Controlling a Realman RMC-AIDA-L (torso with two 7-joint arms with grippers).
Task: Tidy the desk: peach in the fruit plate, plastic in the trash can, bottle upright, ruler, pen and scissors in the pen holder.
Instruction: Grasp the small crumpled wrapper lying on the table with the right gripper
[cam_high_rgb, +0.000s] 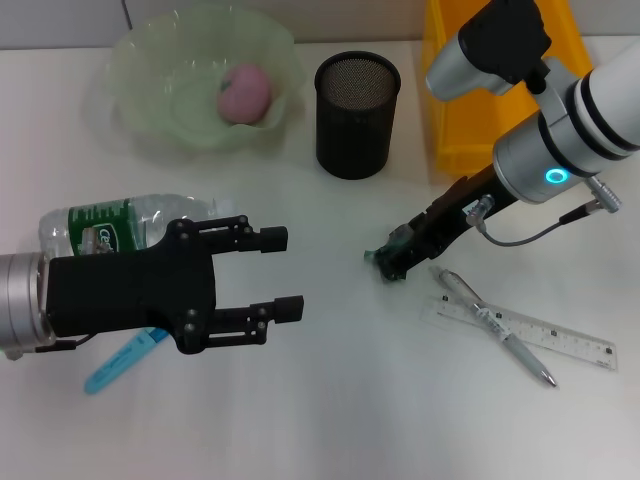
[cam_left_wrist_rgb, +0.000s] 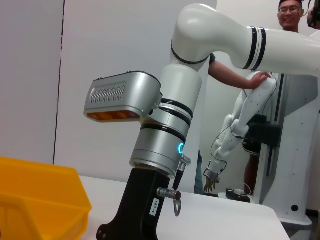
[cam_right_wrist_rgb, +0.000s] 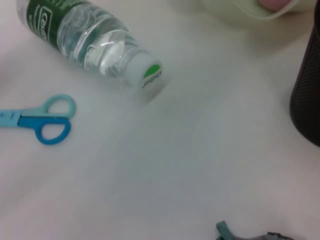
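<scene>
Fingers of the left gripper (cam_high_rgb: 285, 272) stand apart, empty, above the lying bottle (cam_high_rgb: 120, 228), whose long axis runs lengthwise beneath its wrist; right gripper (cam_high_rgb: 385, 262), fingers unreadable, sits farther off.

The bench (cam_high_rgb: 330, 420) looks smooth, matt white. The pen holder (cam_high_rgb: 357, 115) is black metal mesh; beside it, the fruit plate (cam_high_rgb: 150, 100) is translucent pale-green plastic and the trash can (cam_high_rgb: 470, 110) glossy yellow plastic. The bottle (cam_right_wrist_rgb: 95, 42) is clear, crinkled plastic. The ruler (cam_high_rgb: 560, 342) is transparent plastic.
</scene>
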